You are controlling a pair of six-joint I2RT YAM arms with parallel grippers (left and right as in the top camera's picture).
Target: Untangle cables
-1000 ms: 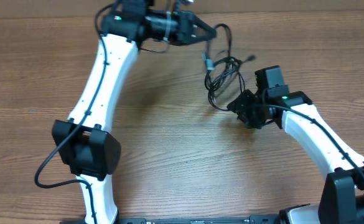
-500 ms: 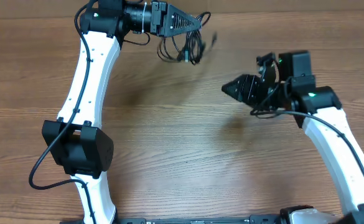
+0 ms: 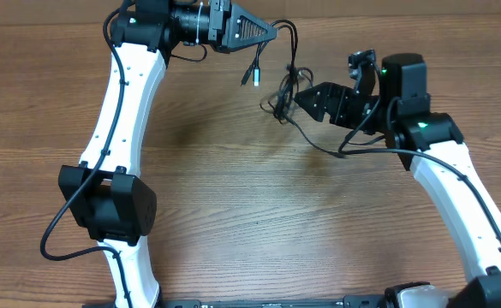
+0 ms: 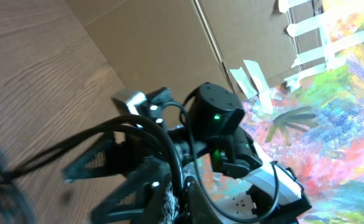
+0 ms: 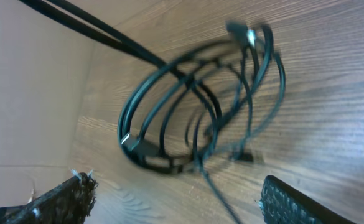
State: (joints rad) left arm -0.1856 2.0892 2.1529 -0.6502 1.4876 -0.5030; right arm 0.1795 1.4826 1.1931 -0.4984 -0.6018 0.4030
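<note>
Right now your left pincer (image 3: 270, 32) is clenched on the cables (image 3: 283, 92). Its tips meet in a point, and a black strand leaves that point, arches just past the tips and drops into the tangle. A silver-tipped plug (image 3: 252, 75) dangles on its own strand a little behind those tips, apart from them. The main knot of loops sits between your two pincers, just ahead of the right pincer (image 3: 300, 98) and lower than the left one. You cannot tell from these views whether the loops touch the table (image 3: 233, 205). Your right pincer is released: in its wrist view the fingers (image 5: 63, 200) stand wide apart at the bottom corners, and the coil of several overlapping loops lies beyond them, touching neither. One thin strand runs back from the coil through the gap between those fingers, and from overhead it trails under the right pincer onto the wood. The left wrist view is blurred; it shows the right pincer and arm, with dark strands crossing in front.
</note>
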